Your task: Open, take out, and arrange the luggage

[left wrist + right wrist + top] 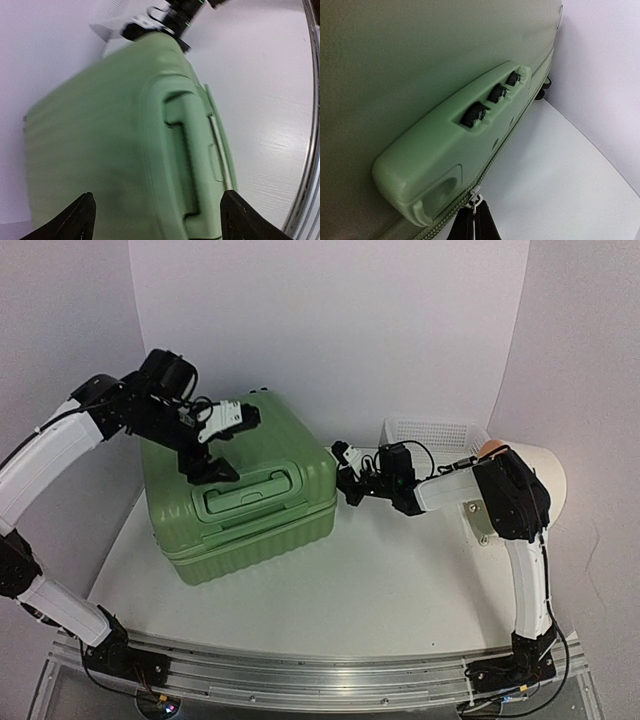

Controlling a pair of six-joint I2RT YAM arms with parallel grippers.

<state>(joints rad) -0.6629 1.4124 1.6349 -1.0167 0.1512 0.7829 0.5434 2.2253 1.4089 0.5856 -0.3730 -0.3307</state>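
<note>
Suitcase (240,505): light green, lying flat on the white table (380,590), left of centre, lid closed. The recessed handle (245,495) faces the front.

Left gripper (207,466): over the top face of the suitcase near its front edge. In the left wrist view we see both fingertips (75,220) spread wide with only the shell below them. Released, holding nothing.

Right gripper (350,488): at the right side wall of the suitcase, low, by the zip line. In the right wrist view the jaws are clenched together, their tips just under the zip pull (475,199) below the lock block (440,165) with three dials (474,114). We cannot tell whether the pull is pinched.

A white mesh basket (430,435) and a cream cylinder (535,470) stand at the back right, apart from the suitcase.
</note>
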